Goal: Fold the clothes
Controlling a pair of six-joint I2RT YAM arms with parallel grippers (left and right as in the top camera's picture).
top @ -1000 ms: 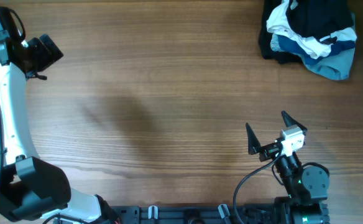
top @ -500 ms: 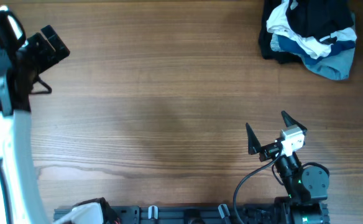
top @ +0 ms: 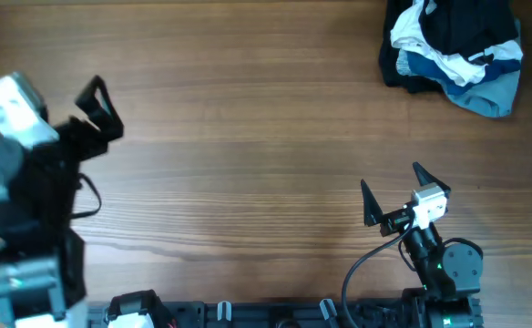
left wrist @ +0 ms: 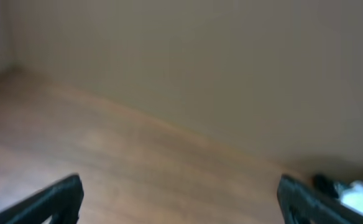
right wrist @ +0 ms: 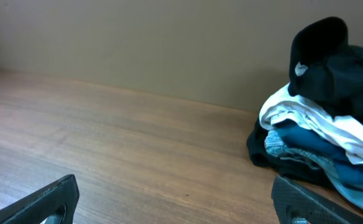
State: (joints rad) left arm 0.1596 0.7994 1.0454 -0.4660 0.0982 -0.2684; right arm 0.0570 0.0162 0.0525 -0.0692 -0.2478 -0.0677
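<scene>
The black garment [top: 457, 23] with a small white logo lies on top of a crumpled pile at the table's far right corner. In the right wrist view it [right wrist: 324, 59] is the top of the pile, logo facing me. My right gripper [top: 395, 189] is open and empty near the front edge, well short of the pile; its fingers [right wrist: 178, 208] frame bare wood. My left gripper [top: 100, 111] is open and empty at the far left of the table. Its wrist view is blurred, with fingers [left wrist: 181, 205] wide apart.
A white garment with black stripes [top: 448, 62] and a light blue garment [top: 489, 91] lie in the same pile under the black one; they also show in the right wrist view [right wrist: 306, 121]. The wooden table [top: 248, 137] stretches between the arms. A beige wall [right wrist: 169, 43] stands behind it.
My left arm has swung from the table's left edge inward and toward the front, its gripper turning. The right arm and the pile have not moved.
</scene>
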